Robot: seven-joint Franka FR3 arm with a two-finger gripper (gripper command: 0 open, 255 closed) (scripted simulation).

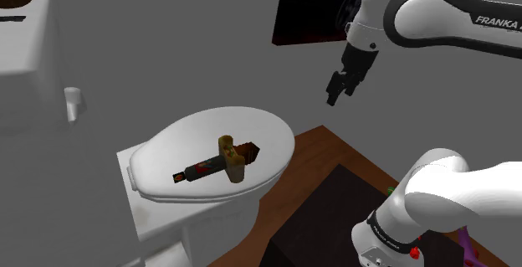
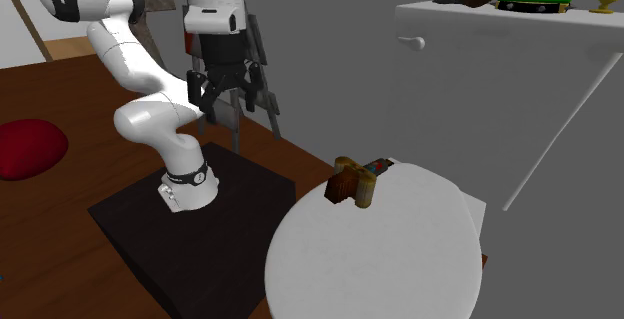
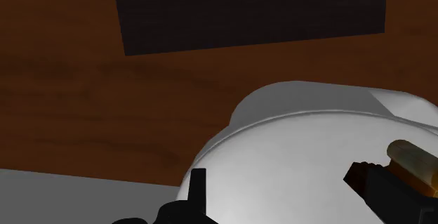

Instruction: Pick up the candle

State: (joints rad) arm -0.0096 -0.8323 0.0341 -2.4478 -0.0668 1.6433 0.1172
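Looks like the approach step: the gripper, fingers spread and empty, is held well off the toilet lid, where the yellowish candle is laid across a dark stick near the lid's middle, so it'll need to be swung over and lowered.

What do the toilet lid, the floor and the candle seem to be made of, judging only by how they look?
Toilet lid: smooth, plain white with soft shading, so plastic or ceramic; the look leaves it open.
Floor: brown with darker streaks like grain, so probably wood, with a matt finish.
Candle: dull yellow, slightly glossy body next to a dark brown part, possibly wax, but this is uncertain.
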